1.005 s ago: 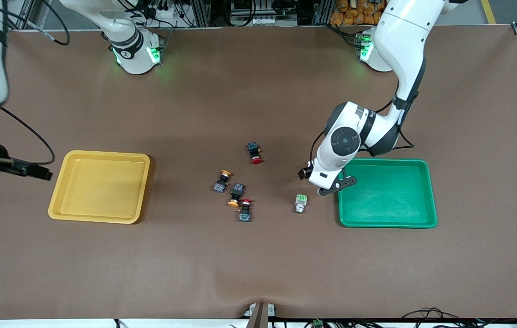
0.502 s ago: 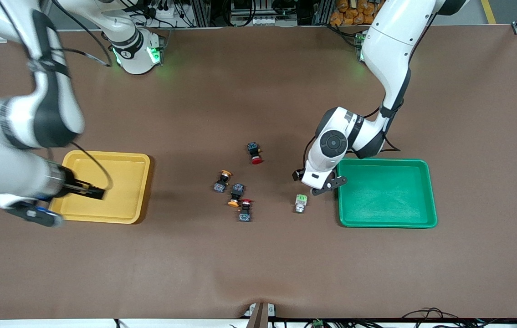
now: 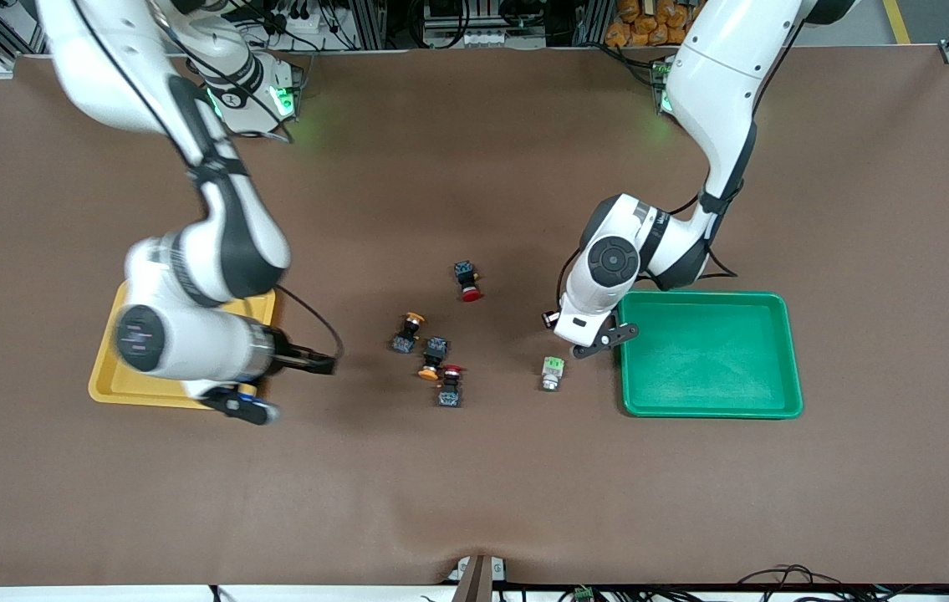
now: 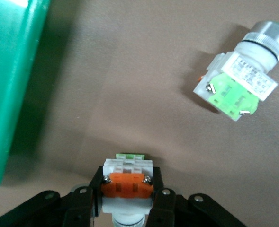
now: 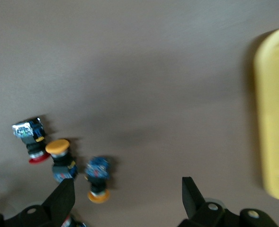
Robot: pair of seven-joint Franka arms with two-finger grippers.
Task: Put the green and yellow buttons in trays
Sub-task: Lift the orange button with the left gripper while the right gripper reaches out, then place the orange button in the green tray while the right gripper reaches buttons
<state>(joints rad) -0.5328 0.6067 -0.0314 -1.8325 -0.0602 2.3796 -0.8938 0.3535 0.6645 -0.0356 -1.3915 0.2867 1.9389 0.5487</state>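
Left gripper (image 4: 125,198) has just clamped your orange-block button (image 4: 127,183) beside green tray (image 3: 708,355) | right gripper (image 5: 125,198), wide, has swung toward yellow-capped buttons (image 5: 58,150) | lift next.

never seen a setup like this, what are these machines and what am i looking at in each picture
These are two white robot arms bolted along one edge of a brown table, each ending in a two-finger gripper. The big picture comes from a high camera facing them; the two smaller ones come from cameras on each arm's wrist, looking down past its fingers.

On the table lie a shallow yellow plastic tray at the right arm's end, a shallow green plastic tray at the left arm's end, and a cluster of small push-button switches between them: two with yellow-orange caps, two with red caps. A white-bodied switch with a green block lies beside the green tray.

The left gripper is shut on a white-bodied switch with an orange block, beside the green tray. The right gripper is open and empty, over the table between the yellow tray and the cluster.
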